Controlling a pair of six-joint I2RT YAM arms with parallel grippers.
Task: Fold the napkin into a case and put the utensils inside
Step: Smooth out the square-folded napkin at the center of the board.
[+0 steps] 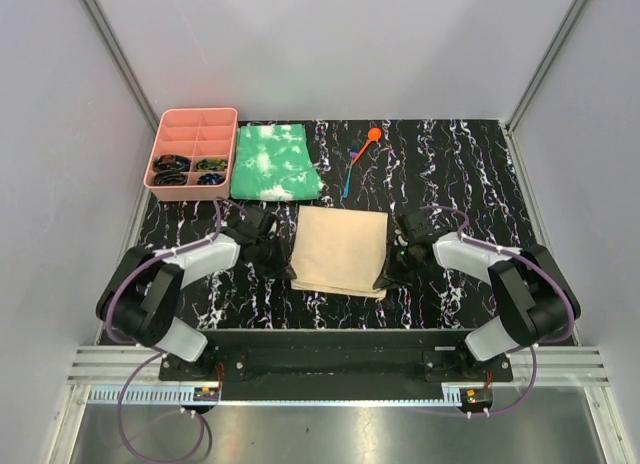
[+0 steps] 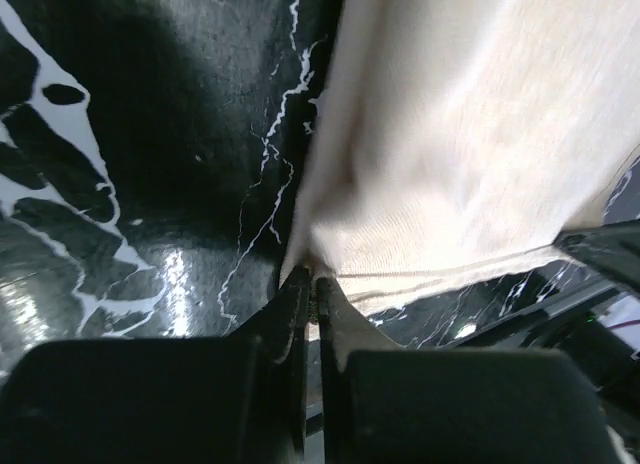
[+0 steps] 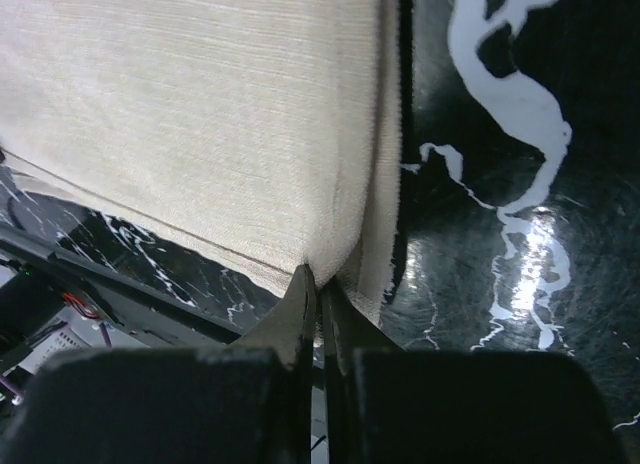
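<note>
Left pincer (image 2: pixel 310 280) pinching napkin (image 1: pixel 342 246) corner, right pincer (image 3: pixel 318 276) pinching opposite corner

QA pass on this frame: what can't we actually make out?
- Top view: left fingers and right fingers hidden under their own wrists.
- Top view: blue utensil head too small to tell; tray contents too.
- Wrist views: napkin lower layers hidden by its top layer.

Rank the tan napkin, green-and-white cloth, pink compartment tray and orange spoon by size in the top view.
Largest: tan napkin and pink compartment tray, too alike to separate.
Next: green-and-white cloth, slightly smaller.
Smallest: orange spoon, by far.
</note>
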